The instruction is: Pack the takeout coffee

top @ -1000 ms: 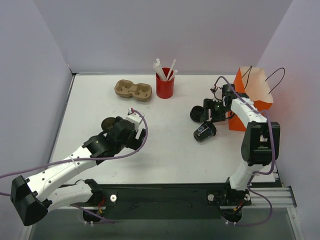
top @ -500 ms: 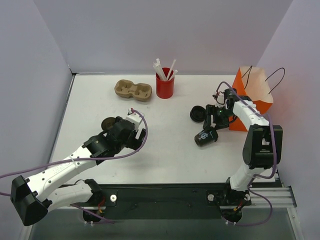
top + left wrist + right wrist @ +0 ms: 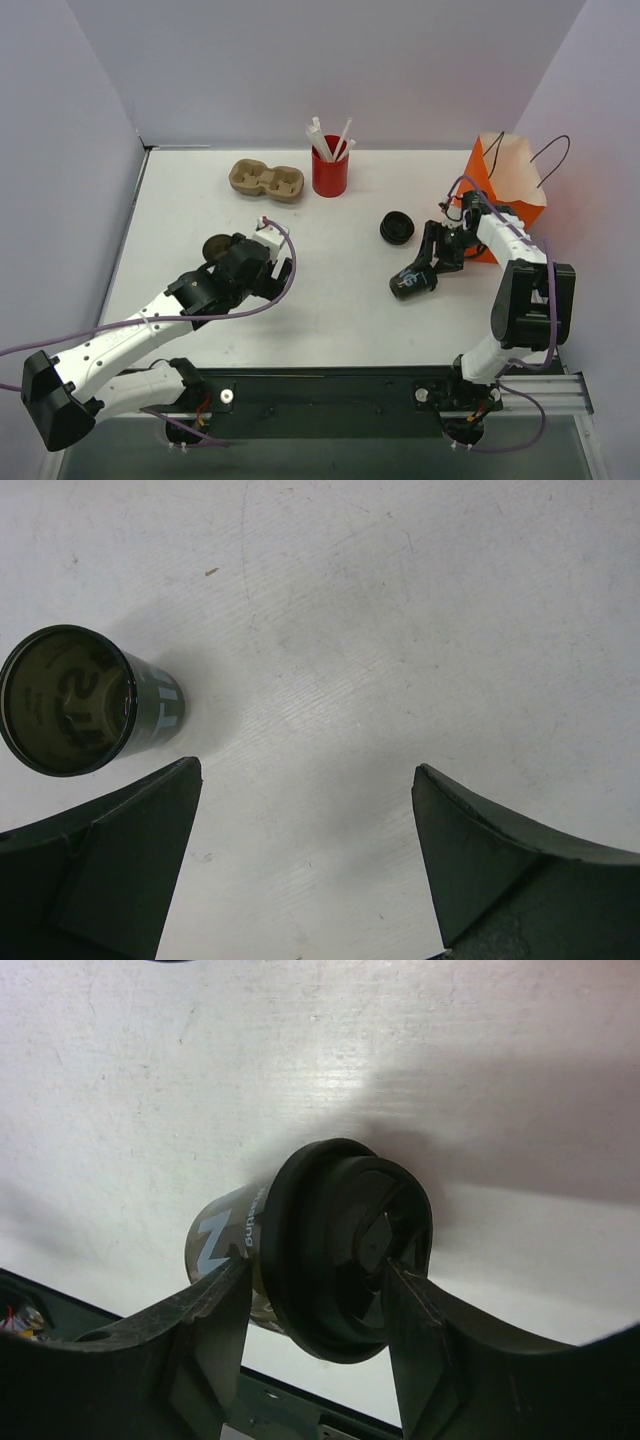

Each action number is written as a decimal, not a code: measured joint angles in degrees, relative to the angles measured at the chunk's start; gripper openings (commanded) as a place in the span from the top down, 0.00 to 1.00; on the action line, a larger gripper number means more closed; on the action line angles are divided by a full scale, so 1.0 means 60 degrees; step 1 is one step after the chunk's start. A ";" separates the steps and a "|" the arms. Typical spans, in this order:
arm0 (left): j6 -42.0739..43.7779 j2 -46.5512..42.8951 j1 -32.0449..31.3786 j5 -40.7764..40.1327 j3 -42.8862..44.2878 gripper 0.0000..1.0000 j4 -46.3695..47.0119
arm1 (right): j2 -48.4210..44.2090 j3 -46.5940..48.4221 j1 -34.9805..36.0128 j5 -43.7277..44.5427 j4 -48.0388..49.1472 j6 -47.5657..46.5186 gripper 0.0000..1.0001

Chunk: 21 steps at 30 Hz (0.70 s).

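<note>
One takeout coffee cup (image 3: 408, 284), dark with a black lid, lies tilted on its side at the right of the table. My right gripper (image 3: 428, 262) is closing on it. In the right wrist view the cup (image 3: 335, 1250) sits between my fingers, and the gripper (image 3: 318, 1265) is closing on its body on one side and its lid on the other. A second cup (image 3: 215, 246) stands upright at the left. My left gripper (image 3: 256, 262) hangs beside it, wide open. The left wrist view shows that cup (image 3: 75, 700) outside the left finger and the gripper (image 3: 305, 770) over bare table.
An orange paper bag (image 3: 510, 195) with cord handles stands at the right edge, just behind my right arm. A black round lid (image 3: 397, 229) lies near the lying cup. A red cup of white straws (image 3: 329, 172) and a tan cardboard carrier (image 3: 266, 181) stand at the back.
My right gripper has swung toward the near side and narrowed its jaws onto the lying cup, which shifted a little nearer. The left arm and its cup have not moved.
</note>
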 measured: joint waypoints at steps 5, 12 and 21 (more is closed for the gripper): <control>0.0000 0.0000 -0.0026 -0.0007 0.0000 0.04 0.0000 | -0.0146 -0.0051 -0.0004 -0.0171 0.0036 0.0018 0.63; -0.0004 0.0000 -0.0135 -0.0069 0.0000 0.04 0.0000 | -0.0466 -0.0306 0.0036 -0.0160 0.0062 0.0036 0.73; -0.0007 0.0000 -0.0200 -0.0182 0.0000 0.04 -0.0022 | -0.1599 -0.0579 0.0455 0.0521 0.0106 0.0204 0.79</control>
